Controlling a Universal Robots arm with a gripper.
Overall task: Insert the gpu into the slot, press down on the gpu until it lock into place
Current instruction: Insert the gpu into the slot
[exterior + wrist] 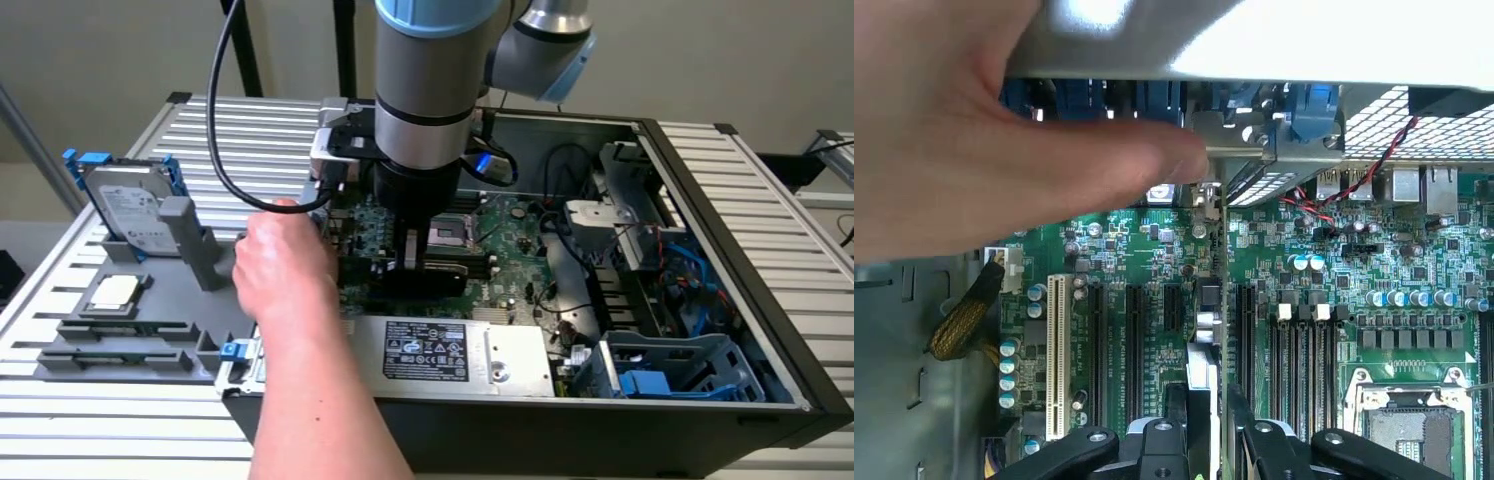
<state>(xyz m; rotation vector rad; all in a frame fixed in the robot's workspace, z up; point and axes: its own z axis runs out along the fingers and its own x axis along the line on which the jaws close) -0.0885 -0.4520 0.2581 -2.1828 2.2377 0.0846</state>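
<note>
Wrist view looks straight down the gpu (1224,262), seen edge-on as a thin upright line across the motherboard (1309,300), parallel to the black sockets on either side. The claw (1216,405) pinches the card's upper edge, one finger on each face. At the card's far end its metal bracket (1259,165) meets the case's rear wall. A person's hand (964,130) rests there, with a fingertip (1172,160) touching the bracket's top. The slot lies under the card, so I cannot tell how deep the edge sits in it.

From the exterior view, the arm stands upright inside the open case (747,215) on the worktop (254,130). The claw (412,262) is low over the board with the gpu (434,284) beneath it, near the power supply (447,350). The hand (284,265) is just beside it on that view's left.

My reading is that insertion is in hand: the card is lined up at or in the slot, and the lock is not confirmed. Seating calls for a straight downward push with the card upright and the bracket lined up in its slot at the rear wall.
</note>
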